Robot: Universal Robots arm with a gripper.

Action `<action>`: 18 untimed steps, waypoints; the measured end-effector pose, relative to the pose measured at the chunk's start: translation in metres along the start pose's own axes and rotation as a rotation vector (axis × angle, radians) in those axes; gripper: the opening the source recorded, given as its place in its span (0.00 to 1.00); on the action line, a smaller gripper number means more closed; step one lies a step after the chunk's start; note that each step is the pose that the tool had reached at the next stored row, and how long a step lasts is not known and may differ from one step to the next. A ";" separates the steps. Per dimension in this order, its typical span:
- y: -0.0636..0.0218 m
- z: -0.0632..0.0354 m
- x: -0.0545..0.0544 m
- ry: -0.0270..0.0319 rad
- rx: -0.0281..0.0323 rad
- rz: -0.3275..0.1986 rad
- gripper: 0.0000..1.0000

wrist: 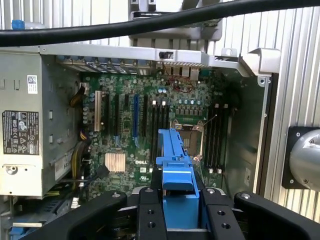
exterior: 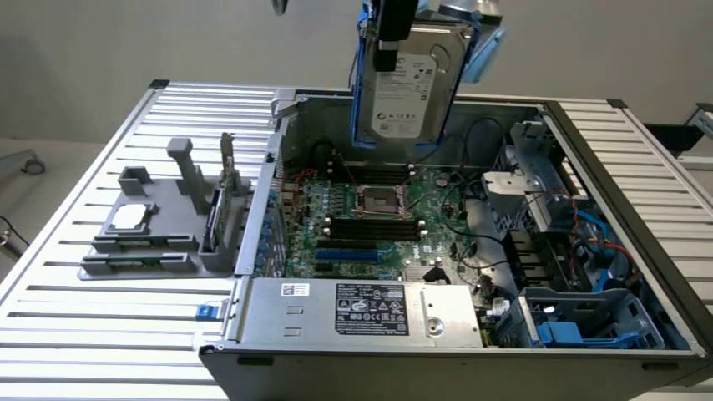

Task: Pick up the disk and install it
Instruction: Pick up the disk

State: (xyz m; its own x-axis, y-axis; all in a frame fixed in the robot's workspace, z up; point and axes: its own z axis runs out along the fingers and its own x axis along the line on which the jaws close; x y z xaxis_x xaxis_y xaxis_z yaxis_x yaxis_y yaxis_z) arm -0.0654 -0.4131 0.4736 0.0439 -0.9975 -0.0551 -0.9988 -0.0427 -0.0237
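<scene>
text: DELL | where: white print on motherboard (wrist: 145, 172) | else: nothing legible

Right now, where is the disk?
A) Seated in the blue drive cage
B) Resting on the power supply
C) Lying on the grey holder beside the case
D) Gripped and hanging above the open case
D: the disk hangs upright above the open computer case, clear of the motherboard, and the gripper is clamped on its blue carrier frame.
</scene>
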 end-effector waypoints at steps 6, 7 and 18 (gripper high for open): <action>-0.0106 -0.0007 0.018 -0.0001 0.0001 0.000 0.33; -0.0128 -0.0008 0.020 -0.0001 0.0000 0.000 0.33; -0.0378 -0.0019 0.052 -0.0001 0.0000 0.000 0.33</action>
State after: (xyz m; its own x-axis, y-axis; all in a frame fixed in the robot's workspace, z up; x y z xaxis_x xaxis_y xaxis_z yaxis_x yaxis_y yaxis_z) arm -0.0254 -0.4631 0.4736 0.0440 -0.9975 -0.0552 -0.9988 -0.0427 -0.0238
